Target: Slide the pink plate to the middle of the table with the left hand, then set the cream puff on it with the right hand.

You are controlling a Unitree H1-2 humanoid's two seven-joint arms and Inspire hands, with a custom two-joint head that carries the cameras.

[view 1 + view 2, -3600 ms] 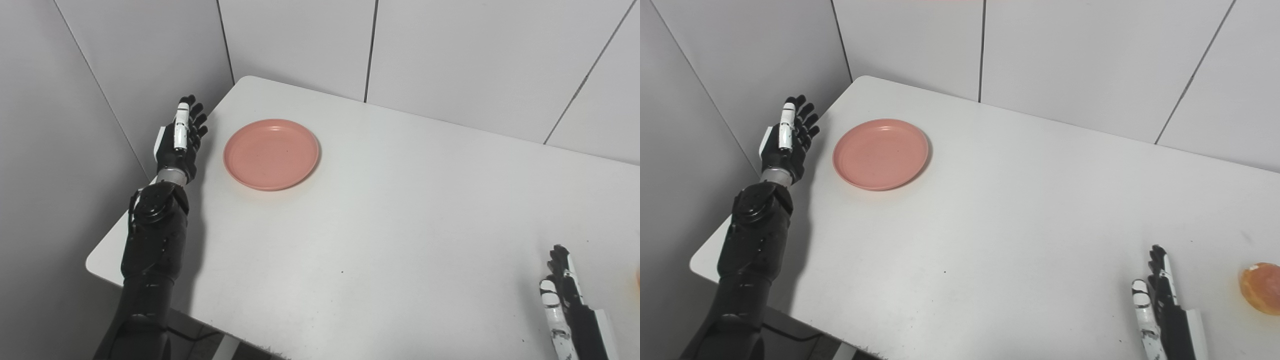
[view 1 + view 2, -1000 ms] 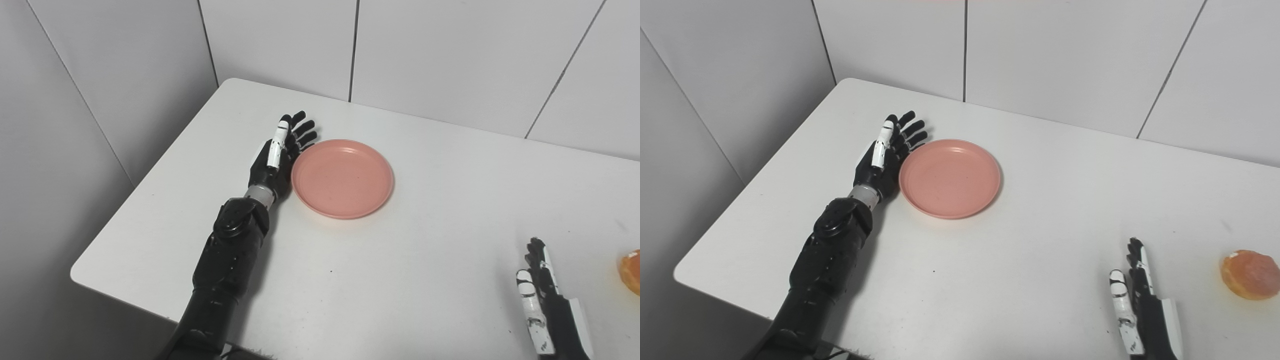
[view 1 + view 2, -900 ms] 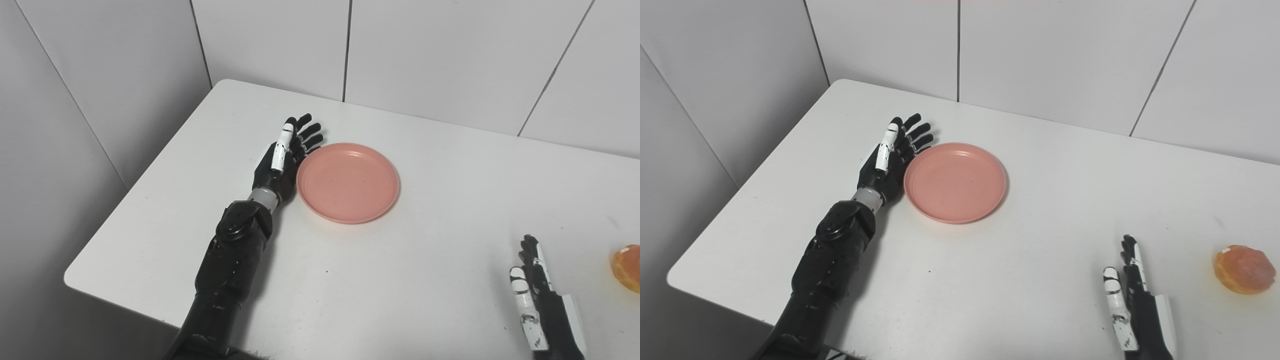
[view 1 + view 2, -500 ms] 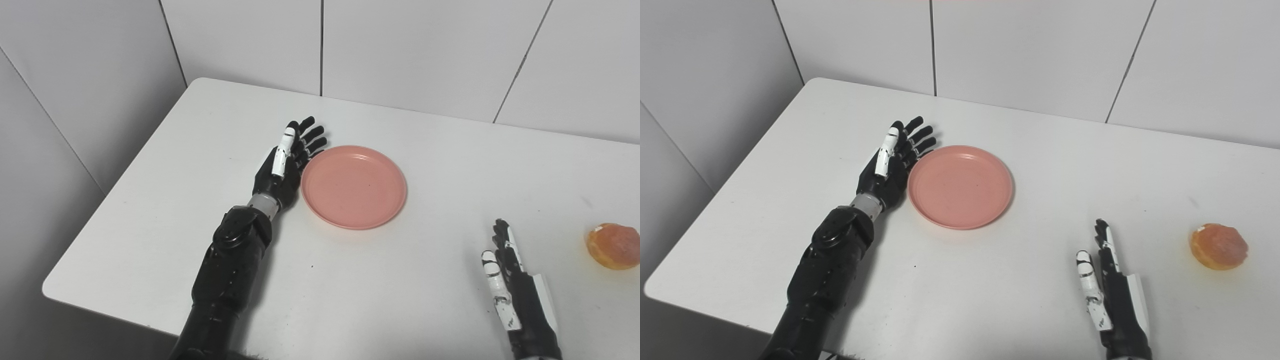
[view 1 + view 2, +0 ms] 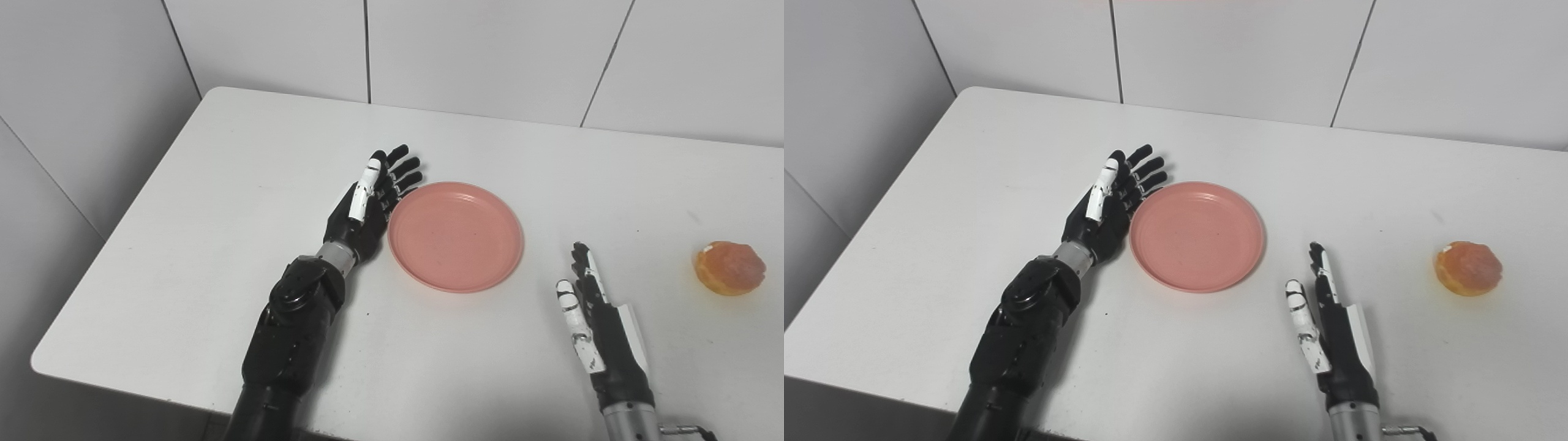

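The bench (image 5: 202, 202) is a white, smooth-topped slab with rounded corners; its far left corner sits close in against the walls. A few small dark specks dot its surface near the front edge, and a faint grey smudge marks it toward the right side. Behind the far edge stands a wall of large pale grey panels (image 5: 478, 55), split by thin dark vertical seams. Another panelled wall (image 5: 73, 110) runs along the bench's left edge, crossed by slanting seams.

Both head cameras overlook one table (image 5: 245, 153) obliquely.
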